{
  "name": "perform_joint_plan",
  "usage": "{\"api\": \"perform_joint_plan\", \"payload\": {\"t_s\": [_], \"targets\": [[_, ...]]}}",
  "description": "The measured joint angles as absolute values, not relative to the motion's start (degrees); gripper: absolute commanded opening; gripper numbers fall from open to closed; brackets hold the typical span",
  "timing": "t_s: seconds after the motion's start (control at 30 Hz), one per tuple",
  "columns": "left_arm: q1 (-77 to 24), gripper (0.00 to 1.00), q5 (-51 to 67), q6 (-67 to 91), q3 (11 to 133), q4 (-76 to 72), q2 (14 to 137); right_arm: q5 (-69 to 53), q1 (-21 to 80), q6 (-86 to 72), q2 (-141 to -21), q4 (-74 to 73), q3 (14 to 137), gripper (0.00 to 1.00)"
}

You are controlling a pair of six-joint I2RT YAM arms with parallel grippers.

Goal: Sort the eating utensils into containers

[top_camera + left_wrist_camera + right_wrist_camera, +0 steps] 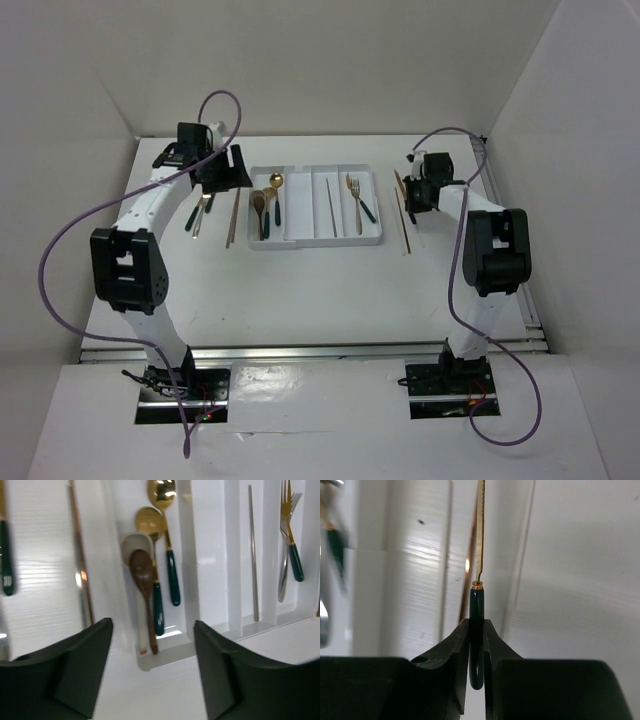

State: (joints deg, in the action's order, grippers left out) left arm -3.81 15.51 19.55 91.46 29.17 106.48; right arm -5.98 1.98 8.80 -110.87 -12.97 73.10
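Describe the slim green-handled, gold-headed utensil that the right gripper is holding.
The slim utensil has a glossy dark green handle, a gold collar and a thin gold metal head, seen edge-on. The right gripper pinches the handle from both sides. It points along a thin brown chopstick, just outside the white plastic tray.

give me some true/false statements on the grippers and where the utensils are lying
1. The right gripper is shut on a teal-handled utensil. True.
2. The left gripper holds a spoon. False: it is open and empty.
3. The spoons lie in the leftmost compartment of the tray. True.
4. The forks share the spoons' compartment. False: they lie in the rightmost one.
5. A brown chopstick lies on the table left of the tray. True.
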Motion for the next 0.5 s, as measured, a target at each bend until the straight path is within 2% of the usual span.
{"api": "perform_joint_plan", "payload": {"t_s": [0.07, 0.13, 0.3, 0.5], "targets": [[-2.79, 0.94, 12.56, 19.25, 88.9, 28.82, 101.89, -8.36, 1.98, 7.27, -108.22, -13.76, 74.15, 0.0], [-1.83, 0.99, 9.74, 19.16, 87.29, 28.67, 97.19, -10.72, 2.02, 5.72, -105.71, -14.02, 76.6, 0.0], [-0.75, 0.99, 3.53, 19.18, 86.08, 28.1, 90.21, -15.94, 3.36, 1.13, -101.3, -13.56, 84.38, 0.0], [-0.12, 0.99, -1.26, 18.13, 80.01, 28.56, 86.04, -21.12, 5.32, -3.49, -99.85, -15.07, 84.84, 0.0]]}}
